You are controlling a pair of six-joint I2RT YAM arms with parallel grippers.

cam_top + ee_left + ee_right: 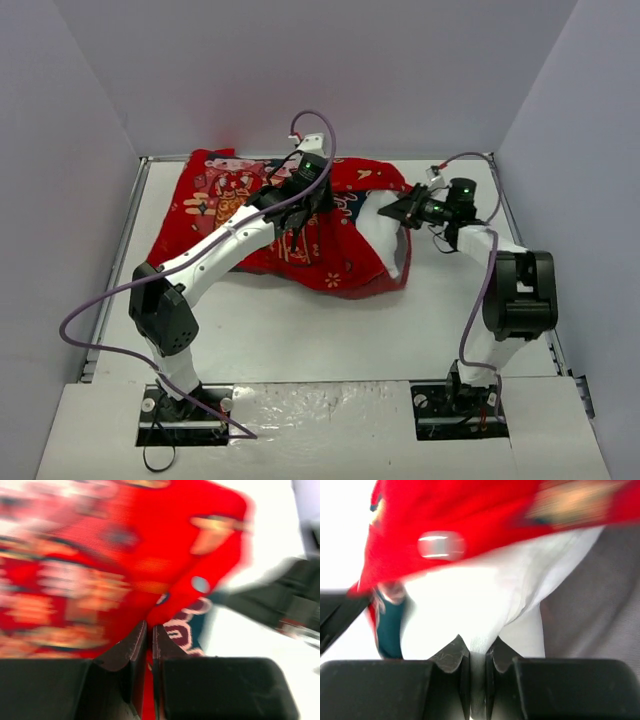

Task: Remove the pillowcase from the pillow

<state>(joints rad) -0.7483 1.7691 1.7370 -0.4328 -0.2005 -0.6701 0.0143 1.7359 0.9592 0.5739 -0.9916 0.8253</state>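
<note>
My right gripper [477, 652] is clamping on the exposed corner of the white pillow [470, 600]; my left gripper [149, 630] is pinching the red pillowcase [150, 555] beyond it. The pillow is lying mostly cased on the table [300, 330]. I am judging the next move: pulling the two apart steadily.

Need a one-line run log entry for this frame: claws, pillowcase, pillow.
left claw: shut on pillowcase | right claw: shut on pillow | pillow: right end bared, rest covered | stage: pillowcase not yet off
</note>
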